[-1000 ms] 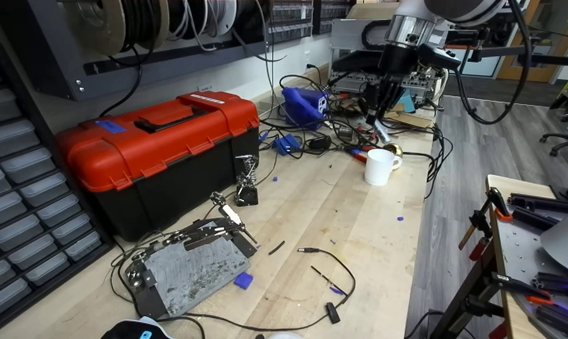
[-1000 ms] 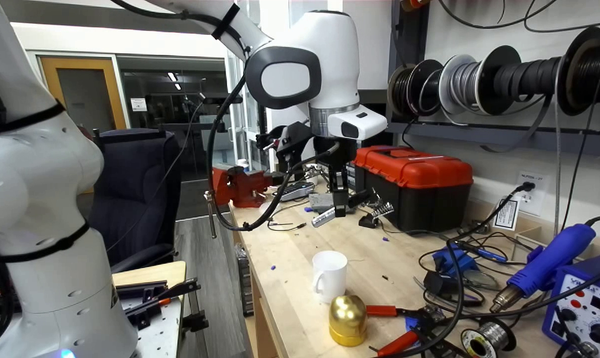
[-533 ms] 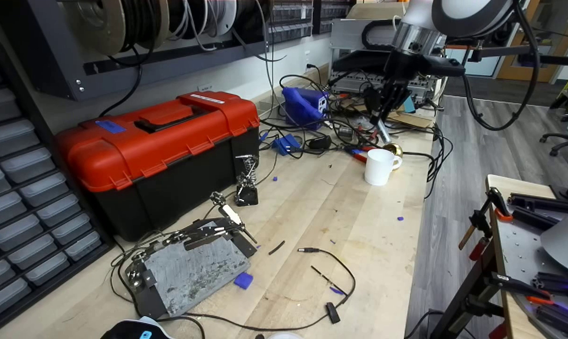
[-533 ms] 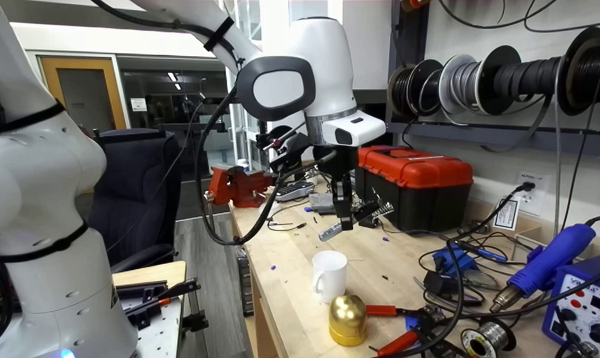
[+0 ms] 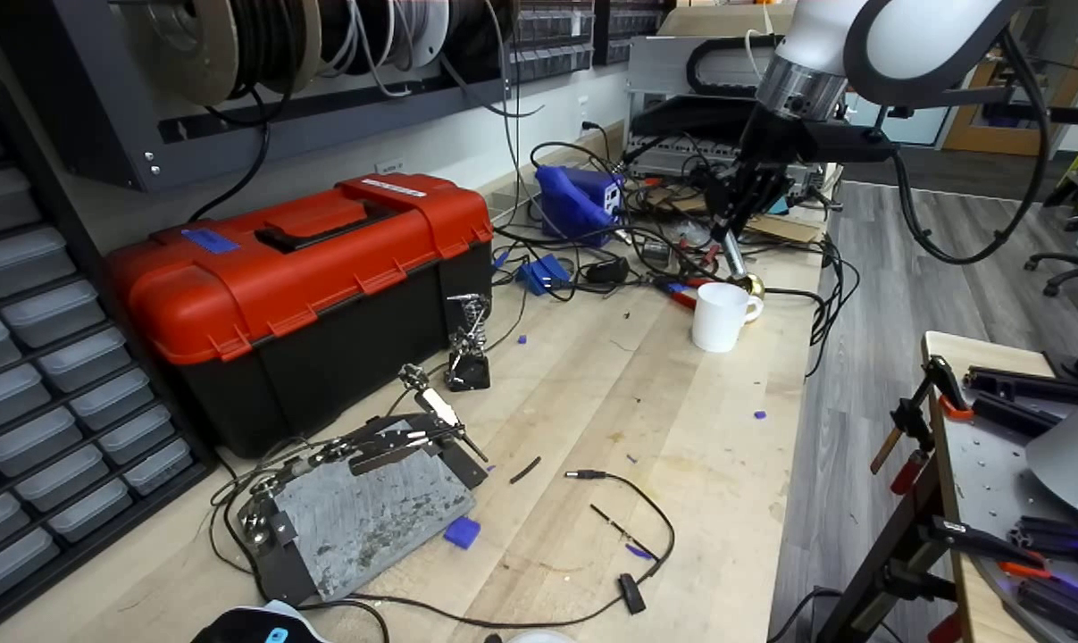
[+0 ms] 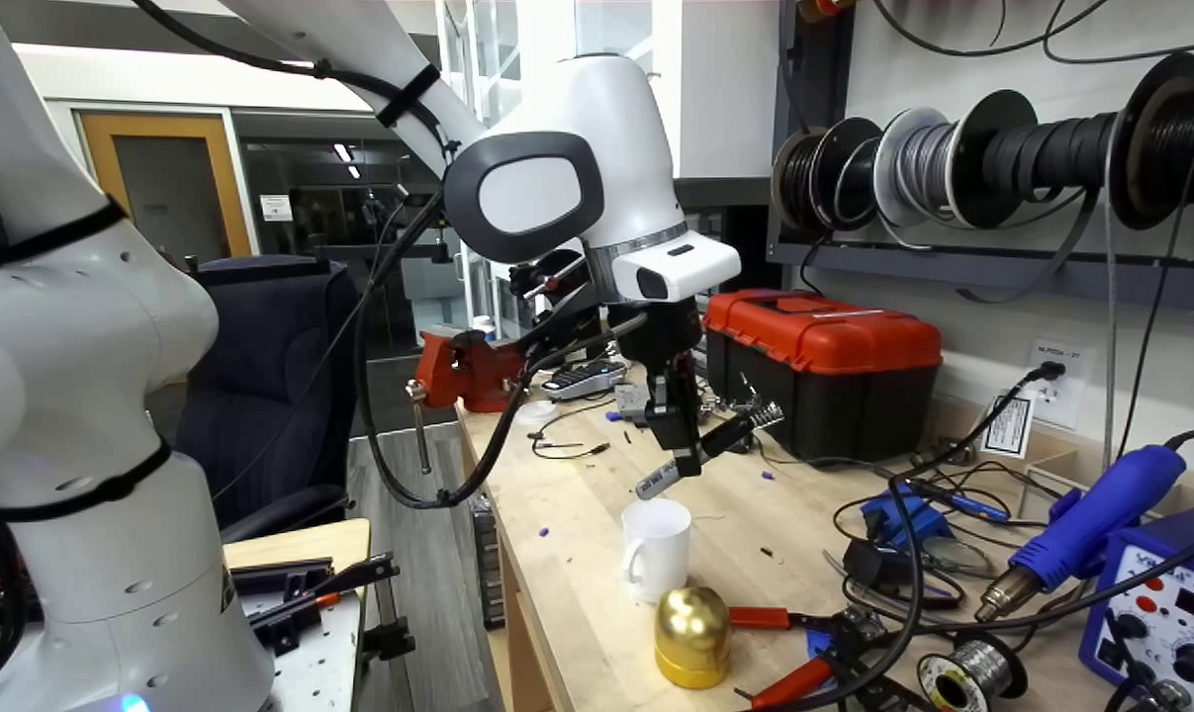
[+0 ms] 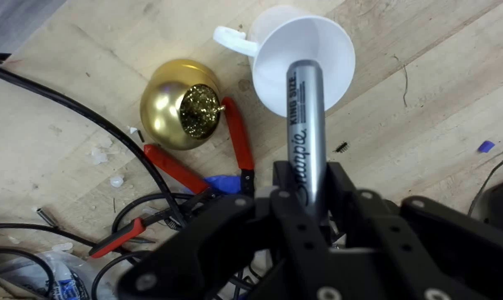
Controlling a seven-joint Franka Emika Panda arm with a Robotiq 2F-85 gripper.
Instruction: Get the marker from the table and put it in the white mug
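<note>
Between the jaws — clamped on it — tilts the silver marker (image 7: 306, 129); its free end is near the white mug (image 6: 659, 550).

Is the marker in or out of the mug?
Out: the gripper holds the marker tilted; both exterior views show its lower end above the mug.

Editor: What stands at the back?

Photographer: A wood-framed door (image 6: 166, 198) beside dark glass panels (image 6: 305, 163), two small lights (image 6: 343, 153) showing in the glass. A dark, high-backed chair (image 6: 250, 396) sits in front.

Editor: And along the side?

Photographer: A dark gray shelf (image 6: 854, 259) lined with cable spools (image 6: 1071, 148) runs before a white wall (image 6: 972, 341), above an outlet (image 6: 1073, 396) with a black plug (image 6: 1052, 371) seated in it.

Editor: Underfoot?

Photographer: A gray plank floor (image 5: 878, 313), with a wheeled chair base (image 5: 1058, 257) on it.
</note>
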